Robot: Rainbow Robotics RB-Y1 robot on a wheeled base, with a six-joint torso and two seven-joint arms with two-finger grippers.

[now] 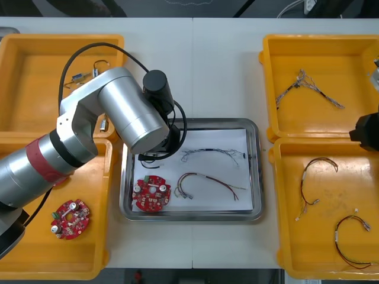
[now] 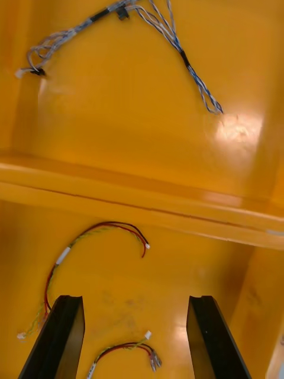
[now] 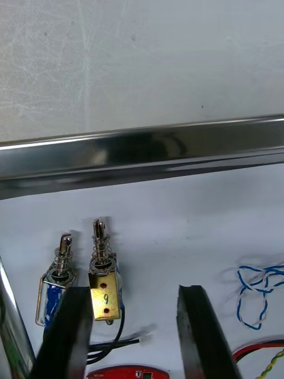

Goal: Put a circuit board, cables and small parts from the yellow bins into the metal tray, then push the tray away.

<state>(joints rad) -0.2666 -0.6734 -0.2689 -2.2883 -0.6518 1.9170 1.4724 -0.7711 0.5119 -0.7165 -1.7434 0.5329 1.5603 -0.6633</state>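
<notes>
There's the left gripper [image 3: 135, 293] hovering low inside the metal tray [image 3: 142, 155], fingers spread, gripping nothing. Two small metal parts [image 3: 104, 278] lie on the white lining just beside one finger. They look hard, dense and springy at the plunger end, so I'd pinch the boxy body, not the spring. The right gripper [image 2: 135, 303] hangs spread over a yellow bin [image 2: 195, 266] holding limp red and yellow cables [image 2: 112, 226].
</notes>
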